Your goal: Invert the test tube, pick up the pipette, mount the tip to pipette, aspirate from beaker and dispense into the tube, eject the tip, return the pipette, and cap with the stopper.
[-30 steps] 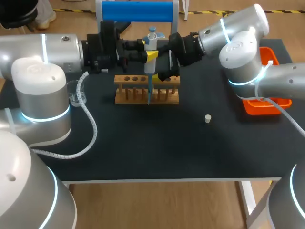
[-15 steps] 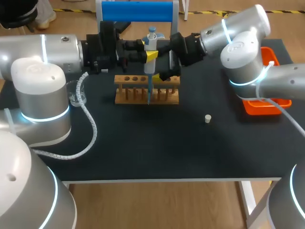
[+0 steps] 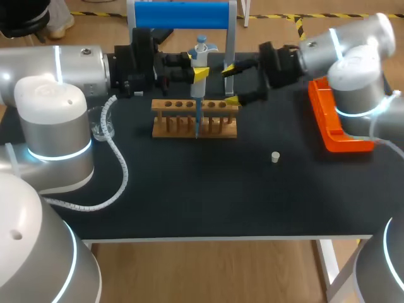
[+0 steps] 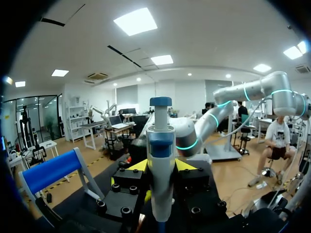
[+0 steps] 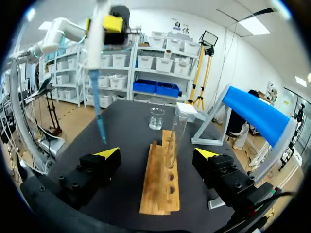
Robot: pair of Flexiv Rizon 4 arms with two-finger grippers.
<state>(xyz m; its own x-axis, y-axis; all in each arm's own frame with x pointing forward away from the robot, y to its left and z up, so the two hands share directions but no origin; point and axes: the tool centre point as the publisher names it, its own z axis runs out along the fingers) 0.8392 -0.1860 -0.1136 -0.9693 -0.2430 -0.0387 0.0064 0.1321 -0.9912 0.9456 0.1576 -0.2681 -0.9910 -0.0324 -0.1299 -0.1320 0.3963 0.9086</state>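
Note:
My left gripper (image 3: pixel 197 68) is shut on the white-and-blue pipette (image 3: pixel 201 60), which it holds upright; the pipette's blue tip (image 3: pixel 197 123) hangs over the wooden rack (image 3: pixel 194 126). In the left wrist view the pipette (image 4: pixel 161 160) stands between the yellow fingertips (image 4: pixel 138 166). My right gripper (image 3: pixel 230 84) is open just right of the pipette, with nothing between its fingers. From the right wrist, that gripper (image 5: pixel 157 153) faces along the rack (image 5: pixel 160 184). A clear test tube (image 5: pixel 178 127) stands upright in the rack's far part, with the beaker (image 5: pixel 156 119) beyond it. The white stopper (image 3: pixel 275 156) lies on the table.
The beaker (image 3: pixel 101 123) stands left of the rack by my left arm. An orange tray (image 3: pixel 338 136) lies at the right edge under my right arm. The blue-topped pipette stand (image 3: pixel 183 16) is behind the rack.
My right gripper has drawn back to the right, away from the pipette and rack, still open. The left gripper and pipette have kept still.

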